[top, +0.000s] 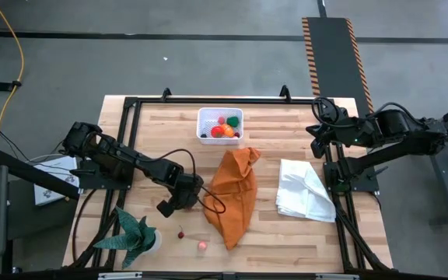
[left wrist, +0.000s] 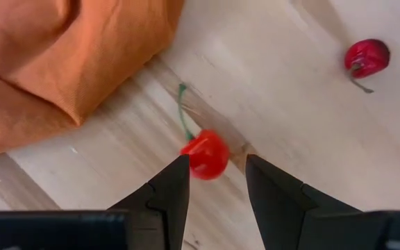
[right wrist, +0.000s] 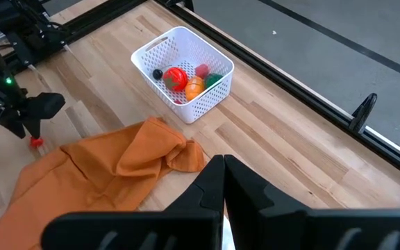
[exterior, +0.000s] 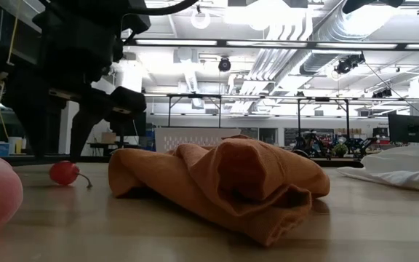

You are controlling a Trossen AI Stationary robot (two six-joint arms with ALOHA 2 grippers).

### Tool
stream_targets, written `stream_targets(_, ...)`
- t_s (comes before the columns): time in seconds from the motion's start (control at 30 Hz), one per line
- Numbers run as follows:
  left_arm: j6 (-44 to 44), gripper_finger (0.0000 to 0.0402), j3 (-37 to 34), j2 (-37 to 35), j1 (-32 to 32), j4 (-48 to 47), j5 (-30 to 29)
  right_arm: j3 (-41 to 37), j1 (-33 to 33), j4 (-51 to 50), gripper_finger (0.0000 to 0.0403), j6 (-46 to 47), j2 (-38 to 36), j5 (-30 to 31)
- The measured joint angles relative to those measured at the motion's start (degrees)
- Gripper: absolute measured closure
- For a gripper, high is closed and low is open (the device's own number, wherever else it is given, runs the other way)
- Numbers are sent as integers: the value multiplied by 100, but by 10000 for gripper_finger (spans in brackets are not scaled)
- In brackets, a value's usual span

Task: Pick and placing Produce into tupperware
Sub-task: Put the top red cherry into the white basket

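The tupperware (top: 220, 124), a white tub at the table's far middle, holds several pieces of produce (right wrist: 179, 78). A bright red cherry (left wrist: 207, 154) with a green stem lies on the wood beside the orange cloth (top: 236, 194). My left gripper (left wrist: 217, 160) points steeply down over it, open, with the cherry just past its fingertips and close to one of them. A darker cherry (left wrist: 367, 57) and a pink piece (top: 202, 246) lie nearer the front edge. My right gripper (right wrist: 222, 161) waits shut, raised at the table's far right. My left gripper comes at the bright cherry from above, slanting. One fingertip (left wrist: 179, 170) shows right against the cherry's side (left wrist: 192, 158); I cannot tell whether it touches. The cherry rests on the table, its stem (left wrist: 182, 111) toward the orange cloth.
A white cloth (top: 306, 190) lies crumpled at the right. A green spiky potted plant (top: 134, 237) stands at the near left corner. A black frame (top: 131, 105) borders the tabletop.
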Motion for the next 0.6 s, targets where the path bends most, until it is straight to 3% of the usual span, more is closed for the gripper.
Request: stream_targets(0.6,-288,270,5,118,0,170,-54,0,2,2,402,-2,2,54)
